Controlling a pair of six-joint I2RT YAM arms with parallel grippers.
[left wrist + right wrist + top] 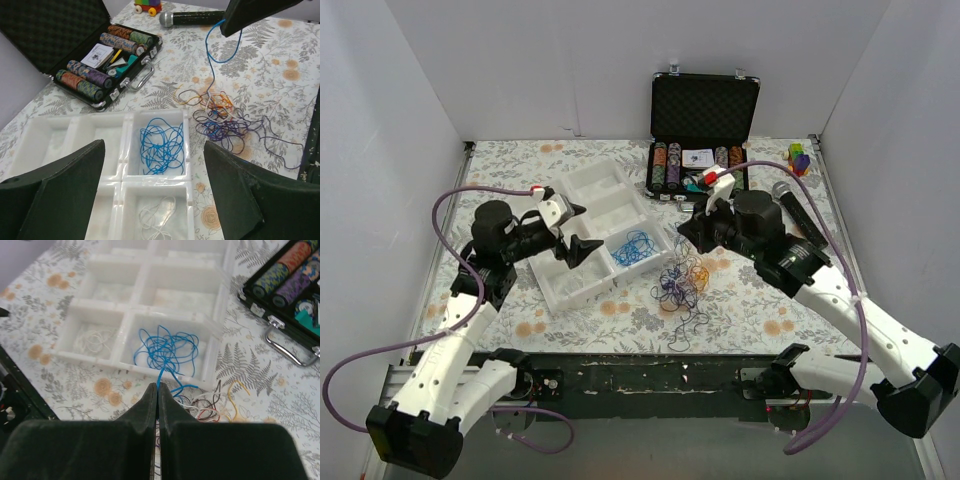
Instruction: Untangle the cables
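The cables form a tangle (680, 285) of purple, orange, red and dark wires on the flowered cloth, right of the white tray (582, 290); it also shows in the left wrist view (220, 122). A bunch of blue cable (634, 248) lies in a tray compartment (160, 145), and a white cable (156, 216) lies in the compartment beside it. My right gripper (687, 231) is above the tangle, shut on a thin blue cable (161, 374); its jaws meet in the right wrist view (158, 386). That strand (214, 55) hangs down into the tangle. My left gripper (582, 230) hovers open and empty over the tray (154, 145).
An open black case of poker chips (704, 150) stands at the back. A black microphone (800, 212) and a small coloured toy (800, 158) lie at the back right. White walls close in three sides. The other tray compartments (107, 290) hold nothing I can see.
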